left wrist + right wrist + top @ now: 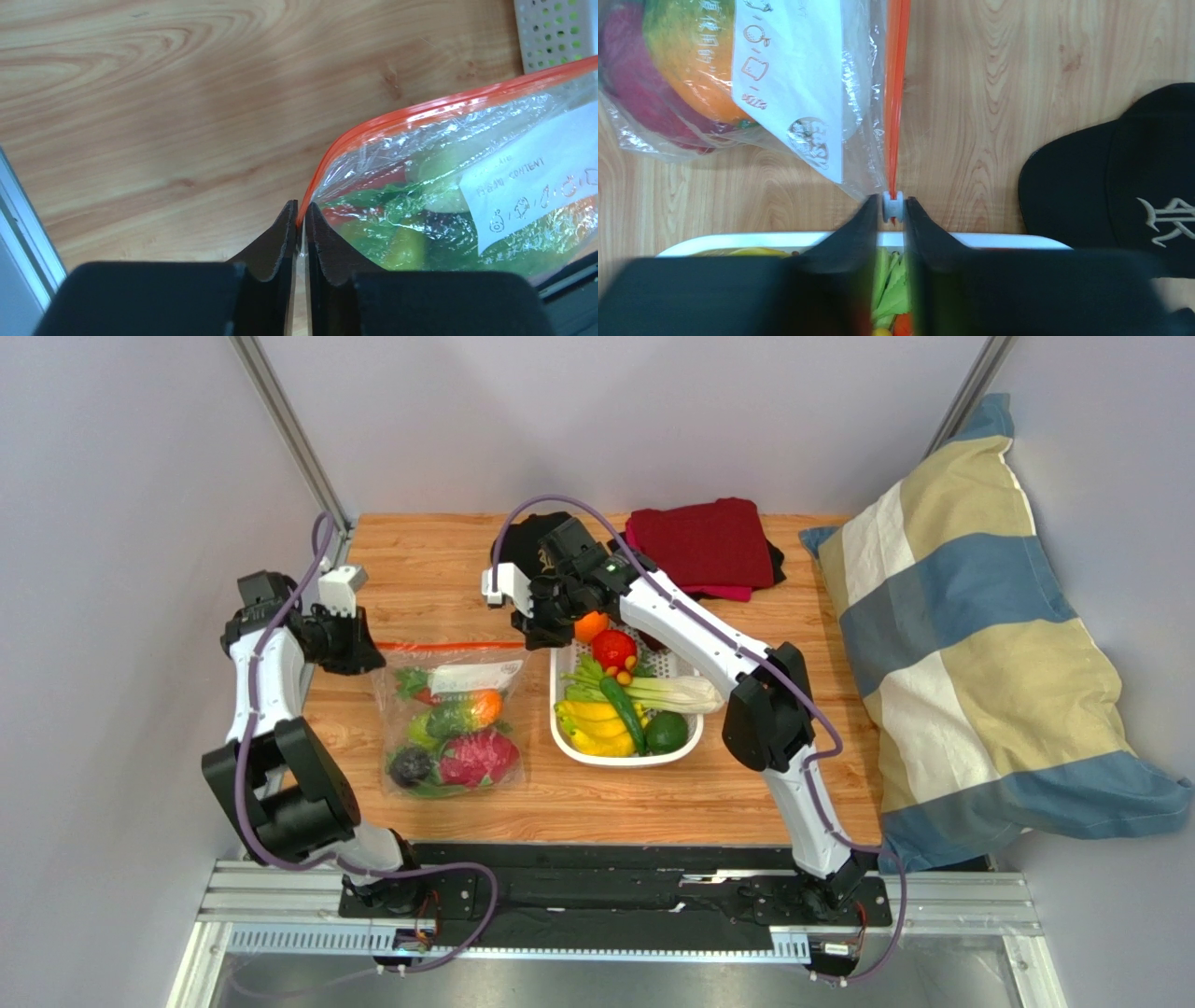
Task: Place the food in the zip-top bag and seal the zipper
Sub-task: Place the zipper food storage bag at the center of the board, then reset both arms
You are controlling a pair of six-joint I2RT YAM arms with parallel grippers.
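You're looking at the zip-top bag [512, 703] lying flat on the desk [421, 574], just left of the white basket [557, 714], between the two arms. The food is sitting inside it: pink dragon fruit [480, 756] at the near side, orange-green mango [466, 714] mid-bag, small dark fruit [410, 765] at the near-left corner. A white label [787, 84] is showing on the top face.

The zipper [449, 647] is running along the bag's far edge and is reading as one thin straight red line from end to end.

Your left pincer [300, 210] is sitting at the left end of that strip. Its jaws are standing a sliver apart with the red corner of the bag going in between the tips. I can't tell whether they are actually pinching the plastic.

Your right pincer [893, 207] is sitting at the other end, over the basket's far-left corner. Its jaws are nearly closed and are pressing on both sides of the small pale slider tab [893, 203].

The basket is holding yellow bananas [589, 725], white-stemmed greens [659, 693], a red piece [613, 647] and a green one [668, 732]. A black cap [1109, 189] is lying on the desk beyond the right pincer, a dark red cloth [701, 543] is sitting at the far edge, and a striped pillow [968, 630] is leaning off to the right.
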